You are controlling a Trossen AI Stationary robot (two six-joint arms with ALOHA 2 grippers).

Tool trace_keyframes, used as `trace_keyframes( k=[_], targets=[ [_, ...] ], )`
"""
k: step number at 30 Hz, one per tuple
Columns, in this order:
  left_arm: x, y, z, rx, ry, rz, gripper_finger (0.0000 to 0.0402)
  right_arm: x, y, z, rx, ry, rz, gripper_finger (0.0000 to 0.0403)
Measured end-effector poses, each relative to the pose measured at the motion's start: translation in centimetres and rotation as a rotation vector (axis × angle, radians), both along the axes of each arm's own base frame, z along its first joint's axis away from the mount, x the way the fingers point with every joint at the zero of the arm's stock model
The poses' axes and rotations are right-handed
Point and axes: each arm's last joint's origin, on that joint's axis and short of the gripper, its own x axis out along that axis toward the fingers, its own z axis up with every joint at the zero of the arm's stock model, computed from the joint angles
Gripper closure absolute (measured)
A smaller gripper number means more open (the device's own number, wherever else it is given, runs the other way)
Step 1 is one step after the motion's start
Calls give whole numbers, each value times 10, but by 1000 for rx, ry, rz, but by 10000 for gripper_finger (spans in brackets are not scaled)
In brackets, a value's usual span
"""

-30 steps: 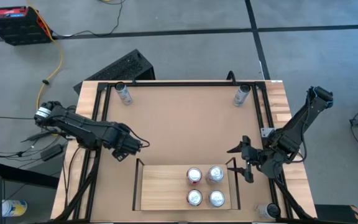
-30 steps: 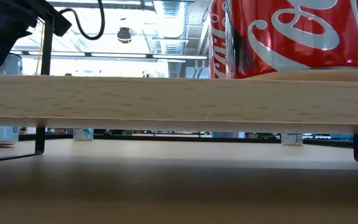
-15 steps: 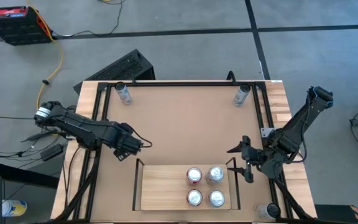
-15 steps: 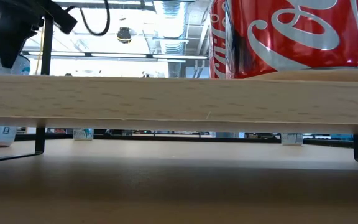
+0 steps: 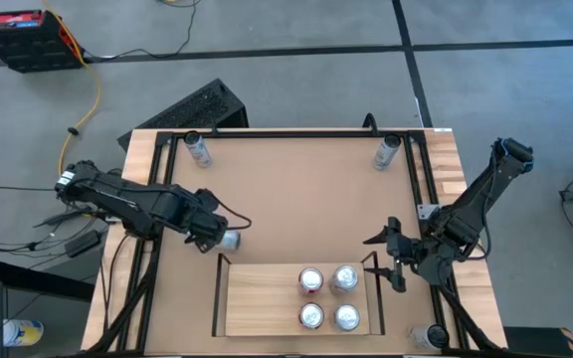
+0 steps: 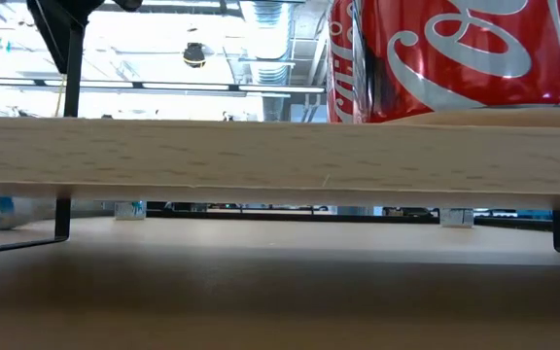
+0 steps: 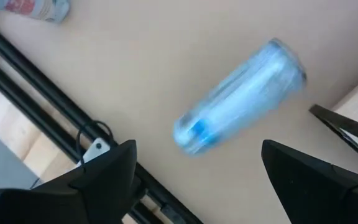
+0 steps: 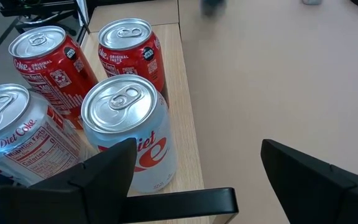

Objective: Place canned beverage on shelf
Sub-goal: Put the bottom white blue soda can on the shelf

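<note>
Currently pale blue can (image 7: 238, 94) lies on its side on brown tabletop (image 5: 296, 199), loose, just ahead of left gripper (image 5: 210, 234), well below its spread fingers and untouched; blurred in left wrist view, possibly rolling. Can sits just off shelf (image 5: 262, 303) left rail corner. Right gripper (image 5: 394, 261) waits beside shelf right end, fingers spread, holding nothing. Count: four upright cans on shelf right half, two red (image 8: 42, 59), two silver (image 8: 129, 130). Three more cans stand at tabletop corners.
</note>
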Motion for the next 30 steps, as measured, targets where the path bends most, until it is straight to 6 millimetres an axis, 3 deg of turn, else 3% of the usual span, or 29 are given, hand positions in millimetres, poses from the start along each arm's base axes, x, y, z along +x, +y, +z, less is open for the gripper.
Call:
trace_keyframes(
  k=[6,15,21,26,30],
  targets=[
    [13,-4,-7,6,-19,-49,72,0,0,0,-2,0,1,33],
    [52,-8,-48,52,211,-422,72,0,0,0,-1,-1,0,33],
    [88,19,-61,-9,53,-473,72,0,0,0,0,0,1,33],
    [97,45,-63,-25,20,-454,72,0,0,0,-1,0,1,33],
    [104,51,-75,-72,52,-506,72,-1,0,0,-4,3,1,33]
  ],
)
